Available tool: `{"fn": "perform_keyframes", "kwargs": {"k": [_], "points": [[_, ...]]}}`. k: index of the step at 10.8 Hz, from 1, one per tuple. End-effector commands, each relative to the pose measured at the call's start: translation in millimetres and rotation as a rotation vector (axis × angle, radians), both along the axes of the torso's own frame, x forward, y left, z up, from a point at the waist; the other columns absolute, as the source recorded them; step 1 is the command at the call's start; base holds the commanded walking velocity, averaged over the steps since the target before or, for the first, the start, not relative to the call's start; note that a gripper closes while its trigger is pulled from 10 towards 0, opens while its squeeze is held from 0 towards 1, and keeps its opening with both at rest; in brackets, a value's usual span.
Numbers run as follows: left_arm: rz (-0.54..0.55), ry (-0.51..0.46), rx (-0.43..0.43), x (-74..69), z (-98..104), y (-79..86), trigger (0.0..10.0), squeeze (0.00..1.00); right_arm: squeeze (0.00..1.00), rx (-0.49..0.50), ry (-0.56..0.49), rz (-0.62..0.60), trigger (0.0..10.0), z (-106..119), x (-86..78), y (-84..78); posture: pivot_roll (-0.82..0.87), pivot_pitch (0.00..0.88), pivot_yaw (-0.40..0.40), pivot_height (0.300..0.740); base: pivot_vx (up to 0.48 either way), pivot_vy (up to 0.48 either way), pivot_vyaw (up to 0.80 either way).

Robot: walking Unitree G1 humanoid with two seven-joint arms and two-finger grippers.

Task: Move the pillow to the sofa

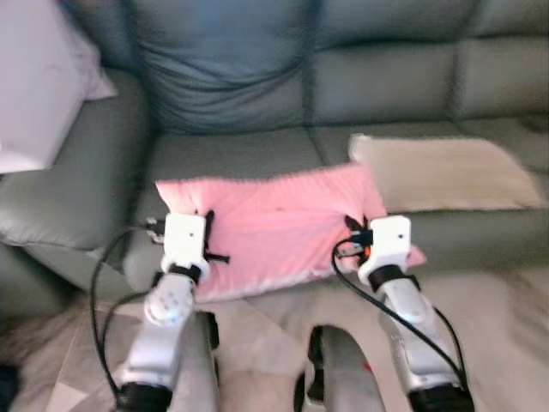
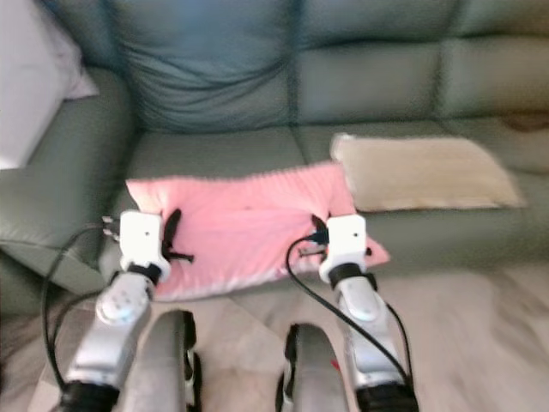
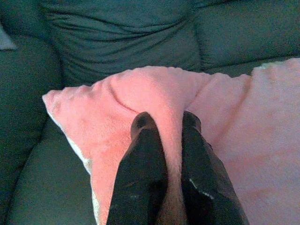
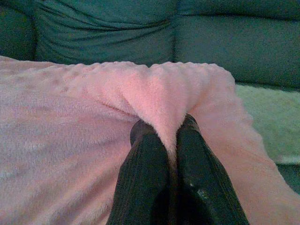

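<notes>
the robot's own build

two silver metal arms, each rounded and jointed, end in a boxy white wrist housing. the left gripper (image 1: pixel 208 236) and the right gripper (image 1: pixel 353 230) each carry two long black fingers (image 3: pixel 140 173), glossy, thick and rounded at the tips, with small pale scuffs on one finger in each wrist view. a black cable loops from each white housing back along its arm; the right one has a touch of orange at the housing. a small dark dot marks the top of each housing. below, two grey rounded leg shells with black edging.
</notes>
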State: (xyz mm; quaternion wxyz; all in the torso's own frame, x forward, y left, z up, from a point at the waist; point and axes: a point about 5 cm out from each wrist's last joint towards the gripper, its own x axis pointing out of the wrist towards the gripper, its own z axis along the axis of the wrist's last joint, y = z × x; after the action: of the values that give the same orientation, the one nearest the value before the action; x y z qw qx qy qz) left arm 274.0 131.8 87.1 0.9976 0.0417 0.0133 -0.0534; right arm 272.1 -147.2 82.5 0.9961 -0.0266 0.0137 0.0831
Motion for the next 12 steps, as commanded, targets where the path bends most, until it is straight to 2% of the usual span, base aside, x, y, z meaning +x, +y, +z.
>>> {"fn": "perform_keyframes", "kwargs": {"k": [1,3,7,9,12], "points": [[0.001,-0.032,-0.003,2.2,7.2,-1.1,10.0,0.00,0.00,-0.005,-0.031,-0.007,10.0,6.6,2.5,-2.0,-0.04,0.131,-0.027,0.633,0.000,0.000,0.00],[0.000,-0.038,-0.004,4.0,8.5,-2.3,10.0,0.00,0.00,-0.003,-0.032,-0.005,10.0,6.8,3.3,-1.7,-0.04,0.129,-0.027,0.633,0.000,0.000,0.00],[0.003,-0.037,-0.002,5.3,8.6,-1.6,10.0,0.00,0.00,-0.010,-0.038,0.010,10.0,7.7,3.4,1.2,-0.04,0.128,-0.025,0.633,0.248,0.000,0.00],[0.003,-0.035,-0.004,6.4,9.0,-2.2,10.0,0.00,0.00,-0.011,-0.042,0.015,10.0,8.6,3.9,1.8,-0.04,0.134,-0.025,0.633,0.253,0.000,0.61],[0.002,-0.029,-0.004,6.6,8.3,-3.0,10.0,0.00,0.00,-0.004,-0.036,0.014,10.0,7.4,2.9,2.5,-0.04,0.132,-0.025,0.633,0.251,0.000,0.00]]}}
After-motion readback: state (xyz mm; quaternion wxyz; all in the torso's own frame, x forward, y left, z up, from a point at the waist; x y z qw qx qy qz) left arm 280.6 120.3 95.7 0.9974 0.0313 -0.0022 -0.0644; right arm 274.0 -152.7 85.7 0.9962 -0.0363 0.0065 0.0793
